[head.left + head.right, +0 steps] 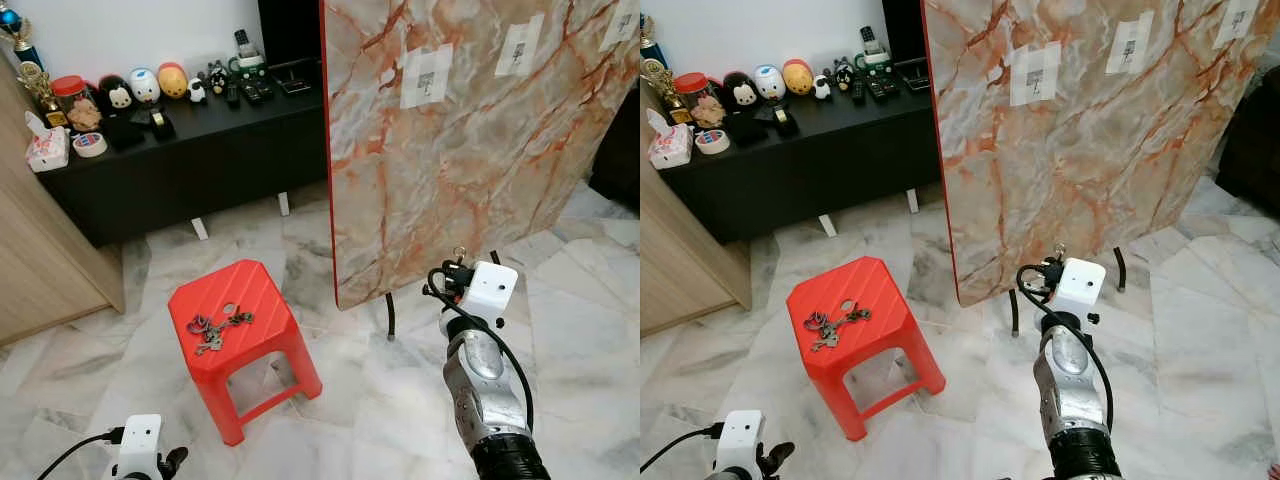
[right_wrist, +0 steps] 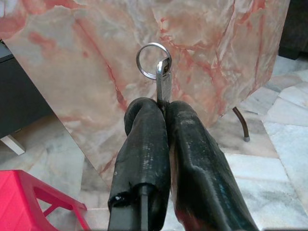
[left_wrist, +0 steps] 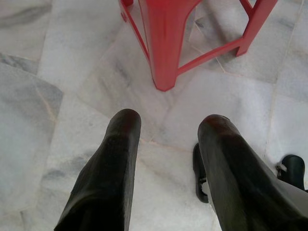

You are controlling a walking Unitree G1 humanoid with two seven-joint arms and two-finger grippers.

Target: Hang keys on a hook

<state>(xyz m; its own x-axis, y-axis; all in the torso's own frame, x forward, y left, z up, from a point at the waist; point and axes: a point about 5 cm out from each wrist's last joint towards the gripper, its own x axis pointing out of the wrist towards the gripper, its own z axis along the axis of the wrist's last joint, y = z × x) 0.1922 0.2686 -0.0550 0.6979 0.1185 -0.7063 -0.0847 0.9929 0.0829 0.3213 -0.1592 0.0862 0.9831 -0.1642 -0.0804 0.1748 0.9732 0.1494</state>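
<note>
- Your right gripper (image 2: pixel 166 113) is pinching a single key (image 2: pixel 163 84) between fingers pressed together, the blade clamped and the head with its split ring (image 2: pixel 153 59) sticking out past the tips.
- That key is pointing at the marbled board (image 1: pixel 470 130), which is standing upright just ahead of the gripper on thin black legs (image 1: pixel 390 315).
- You are looking at three white paper tags (image 1: pixel 427 75) taped high on the board, well above the gripper; each is carrying a small dark printed mark, too small to read.
- A bunch of keys (image 1: pixel 218 326) is lying on top of the red plastic stool (image 1: pixel 250 300), off to the left of the right gripper and apart from it.
- Your left gripper (image 3: pixel 168 127) is hanging low with its fingers spread wide and nothing between them, aiming at the marble floor (image 3: pixel 57 72) just short of a stool leg.
- Farther off, beyond the stool, a black cabinet (image 1: pixel 190 170) is carrying round character figurines (image 1: pixel 145 85), remote controls (image 1: pixel 250 92), a roll of tape (image 1: pixel 90 145) and a trophy (image 1: pixel 40 90); any writing there is unreadable.
</note>
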